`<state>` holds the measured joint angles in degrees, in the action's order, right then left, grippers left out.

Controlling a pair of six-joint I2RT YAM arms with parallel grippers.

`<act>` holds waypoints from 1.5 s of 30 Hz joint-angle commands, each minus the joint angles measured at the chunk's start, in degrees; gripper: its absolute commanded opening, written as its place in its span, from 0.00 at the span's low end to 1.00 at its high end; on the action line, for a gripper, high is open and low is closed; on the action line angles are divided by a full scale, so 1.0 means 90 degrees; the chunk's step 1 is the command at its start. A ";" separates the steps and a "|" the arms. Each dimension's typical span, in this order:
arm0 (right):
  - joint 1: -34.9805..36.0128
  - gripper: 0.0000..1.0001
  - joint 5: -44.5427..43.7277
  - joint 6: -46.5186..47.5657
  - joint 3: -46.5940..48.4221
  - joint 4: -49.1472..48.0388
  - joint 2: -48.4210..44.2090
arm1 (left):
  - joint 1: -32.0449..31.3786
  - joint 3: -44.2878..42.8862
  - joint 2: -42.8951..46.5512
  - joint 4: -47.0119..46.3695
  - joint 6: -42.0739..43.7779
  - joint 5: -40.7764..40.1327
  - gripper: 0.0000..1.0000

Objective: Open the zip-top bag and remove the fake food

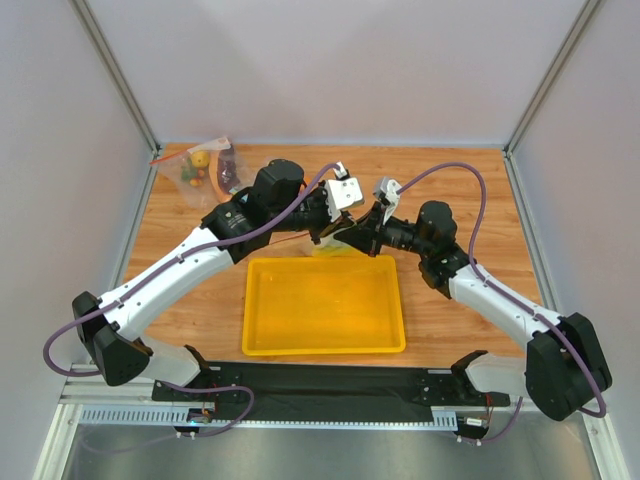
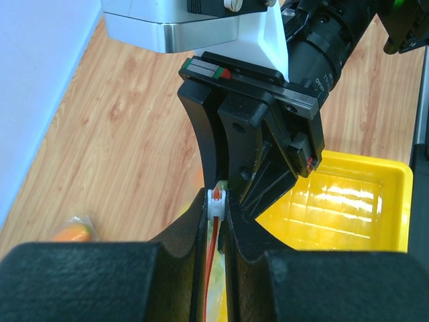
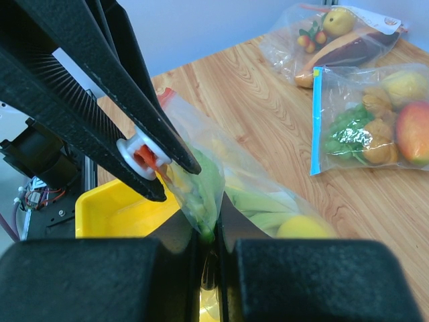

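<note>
Slider (image 2: 214, 202) of zip-top bag (image 3: 201, 184) is clamped between the fingers of left gripper (image 2: 216, 197); its white body with a red-orange insert is seen pinched near the fingertips. Right gripper (image 3: 209, 231) is closed on bag film just below and beside the slider, tip to tip with the left one and almost touching it. Both are positioned above the far rim of yellow tray (image 1: 250, 300), with the bag hanging between them.

Key relation: red-orange zip strip (image 2: 213, 251) is seen running from the slider back between the left fingers toward the left wrist, so the strip's long axis is judged roughly in line with the left gripper's own axis. From the right gripper, the slider lies ahead and up-left of the fingertips. The bag body with fake food, yellow fruit (image 3: 301, 228) and pale-green stalk (image 3: 258, 201), spreads to the right of and beneath its fingers.

Travel along the strip is expected from the left gripper, with the right used as anchor. How much of the zip is parted cannot be told. Risk: film could be pulled out of the right pinch if the pull goes off-axis.

Pile of other bags (image 3: 362, 114) lies well ahead-right of the right gripper, not involved
</note>
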<state>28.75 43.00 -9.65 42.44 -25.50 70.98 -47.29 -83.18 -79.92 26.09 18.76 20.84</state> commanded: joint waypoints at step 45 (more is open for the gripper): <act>-0.0714 0.00 -0.0227 0.0213 0.0304 0.0421 -0.0846 | 0.0303 0.0921 0.0696 0.0549 0.0239 -0.0694 0.00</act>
<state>23.94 43.33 -7.25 42.44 -17.47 65.36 -45.82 -75.81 -76.16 26.33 20.49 17.21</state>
